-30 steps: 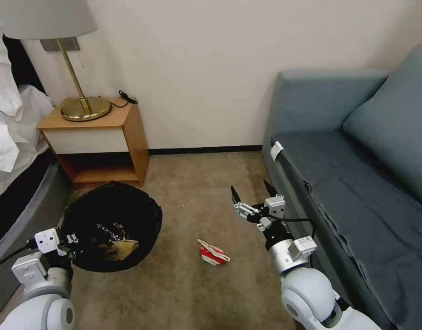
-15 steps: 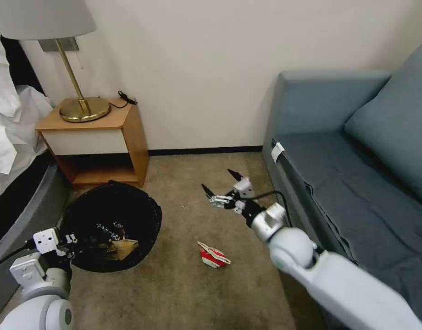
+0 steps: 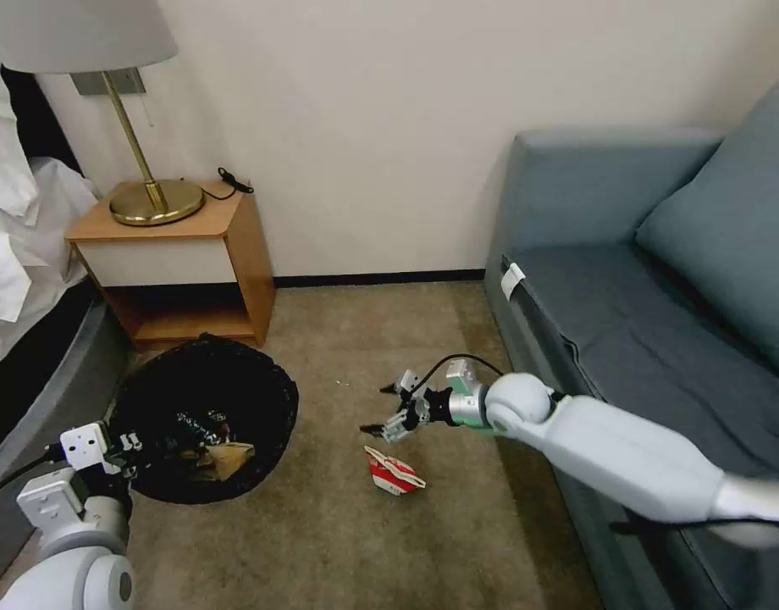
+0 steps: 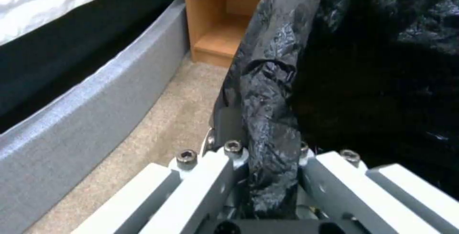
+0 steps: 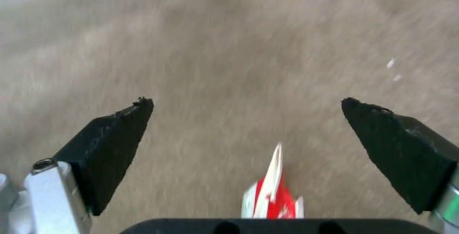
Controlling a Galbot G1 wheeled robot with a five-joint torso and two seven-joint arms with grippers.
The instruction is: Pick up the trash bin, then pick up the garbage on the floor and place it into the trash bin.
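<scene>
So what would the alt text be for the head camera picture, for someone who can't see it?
The robot's right gripper, fingers open, reaches down over a crushed red-and-white carton on the carpet. Its left gripper grips the rim of a trash bin lined with a black bag, in front of a nightstand and beside a bed.

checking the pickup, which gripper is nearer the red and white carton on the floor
Right. The right gripper hovers just above the carton, jaws open. The left gripper is off at the trash bin, shut on its rim, well away from the carton.
</scene>
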